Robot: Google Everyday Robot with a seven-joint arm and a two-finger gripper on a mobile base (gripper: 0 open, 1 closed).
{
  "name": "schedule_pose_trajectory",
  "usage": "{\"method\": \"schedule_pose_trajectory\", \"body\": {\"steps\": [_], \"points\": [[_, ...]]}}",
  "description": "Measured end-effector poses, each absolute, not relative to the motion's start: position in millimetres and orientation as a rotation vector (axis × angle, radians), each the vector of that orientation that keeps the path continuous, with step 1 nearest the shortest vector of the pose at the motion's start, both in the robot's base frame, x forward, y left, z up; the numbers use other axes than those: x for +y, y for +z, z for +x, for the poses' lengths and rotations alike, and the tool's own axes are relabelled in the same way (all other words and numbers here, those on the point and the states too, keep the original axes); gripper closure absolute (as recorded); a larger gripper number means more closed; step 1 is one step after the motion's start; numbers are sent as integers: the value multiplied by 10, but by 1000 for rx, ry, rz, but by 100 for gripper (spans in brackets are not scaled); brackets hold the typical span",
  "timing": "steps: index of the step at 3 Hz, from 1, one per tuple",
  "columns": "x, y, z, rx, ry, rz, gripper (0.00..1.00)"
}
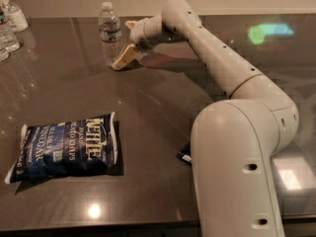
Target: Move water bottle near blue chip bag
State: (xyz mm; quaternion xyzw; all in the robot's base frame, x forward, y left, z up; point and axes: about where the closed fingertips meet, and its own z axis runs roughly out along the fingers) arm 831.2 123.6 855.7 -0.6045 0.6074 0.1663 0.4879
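Observation:
The water bottle (109,31), clear with a white cap and a label band, stands upright at the back of the dark table (158,107). My gripper (126,41) is right beside the bottle on its right. Its tan fingers are spread apart, one low in front (123,58) and one higher behind, and nothing is clamped between them. The blue chip bag (64,149), dark blue with white Kettle lettering, lies flat at the front left, far from the bottle.
A white-topped pump bottle (12,14) and other clear bottles (6,35) stand at the back left corner. A small flat blue packet (184,155) lies partly hidden behind my arm (237,147). The table's front edge runs along the bottom.

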Motion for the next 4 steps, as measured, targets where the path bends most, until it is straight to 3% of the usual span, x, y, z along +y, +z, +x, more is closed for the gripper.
{"method": "schedule_pose_trajectory", "body": {"steps": [4], "points": [[1356,9617,7580,1293,462,-1481,0]]}}
